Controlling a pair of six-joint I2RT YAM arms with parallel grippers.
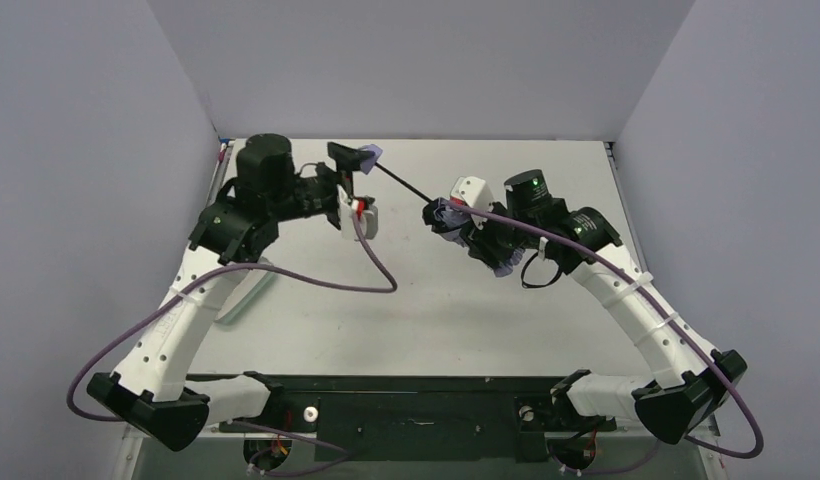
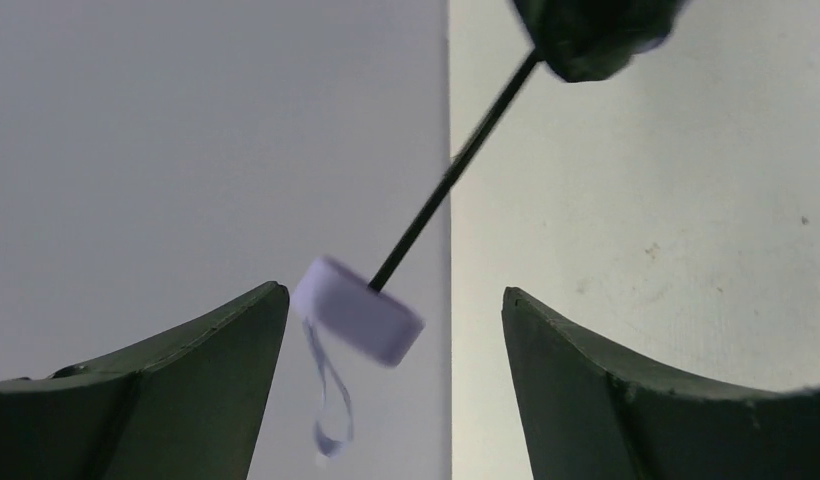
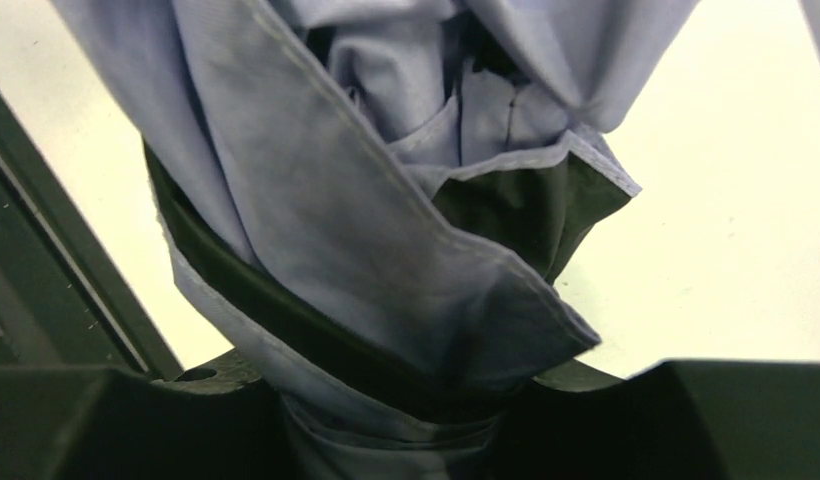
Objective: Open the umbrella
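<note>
Looking down from the top camera, you have the umbrella [image 1: 401,185] stretched between your two arms over the far half of the table [image 1: 436,320], its thin black shaft [image 2: 451,170] running on a slant from far left to nearer right. Your right hand [image 1: 451,218] is clamped on the folded canopy [image 3: 386,230]. In the right wrist view the lavender cloth with its black lining is bunched and creased, pinched between the dark fingers at the bottom of the view, and it fills most of the picture. Your left hand [image 2: 393,292] is at the other end of the umbrella, with its jaws spread wide. The small lavender handle [image 2: 358,310] sits in the gap between the two fingertips, closer to the one on the left of that view, and no contact with either shows. The loop [image 2: 331,400] hangs down from the handle, blurred. The canopy is not spread; it is gathered around the shaft at the right hand.
</note>
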